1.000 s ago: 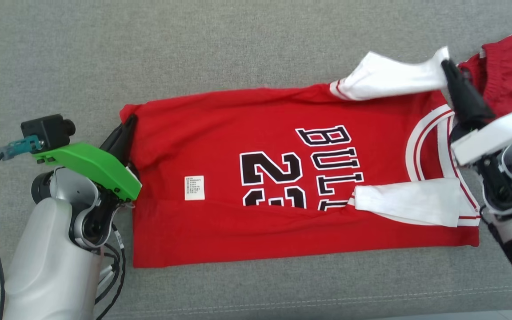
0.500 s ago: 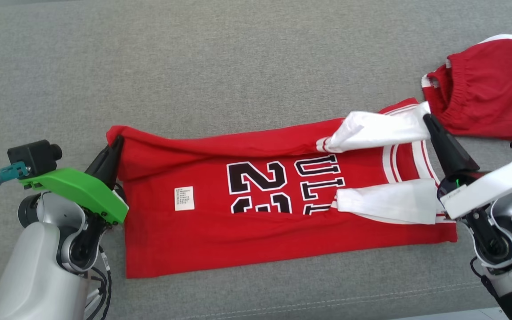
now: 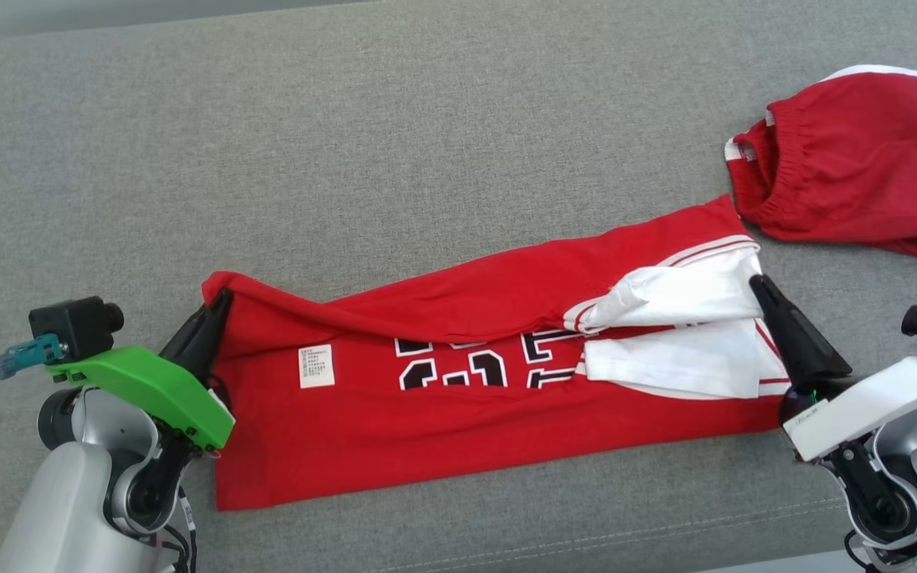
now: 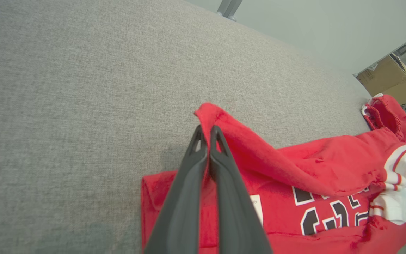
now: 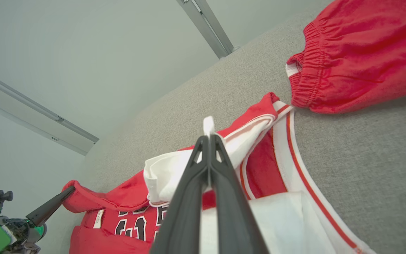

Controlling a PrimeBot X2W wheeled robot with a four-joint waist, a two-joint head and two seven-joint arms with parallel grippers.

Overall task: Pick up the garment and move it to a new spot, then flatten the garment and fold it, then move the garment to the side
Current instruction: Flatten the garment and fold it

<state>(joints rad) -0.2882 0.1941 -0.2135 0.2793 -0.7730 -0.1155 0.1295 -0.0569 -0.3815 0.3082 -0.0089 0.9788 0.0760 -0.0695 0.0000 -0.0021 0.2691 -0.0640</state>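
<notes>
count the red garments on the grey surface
2. The red jersey lies half folded across the middle of the grey surface; the red shorts sit bunched at the far right. None seems hidden.

The garment (image 3: pixel 506 422) is a bright red jersey with white sleeves (image 3: pixel 681 362), their edges trimmed in thin red and white stripes (image 3: pixel 709 248). Black digits and letters (image 3: pixel 466 372) outlined in white run across its front, and a small white label (image 3: pixel 316 366) with grey print sits on the red. The tabletop (image 3: pixel 427 119) is a heathered grey weave with a paler stitched line near its front edge. A second piece of clothing (image 3: pixel 848 159) is a deeper red with a white band. The left tool (image 3: pixel 222 298) is matt black, mounted on a vivid green bracket (image 3: pixel 148 386) that carries a black camera (image 3: pixel 72 326) and a teal plug (image 3: pixel 29 352). The right tool (image 3: pixel 758 284) is black too, on a white bracket (image 3: pixel 864 406).
</notes>
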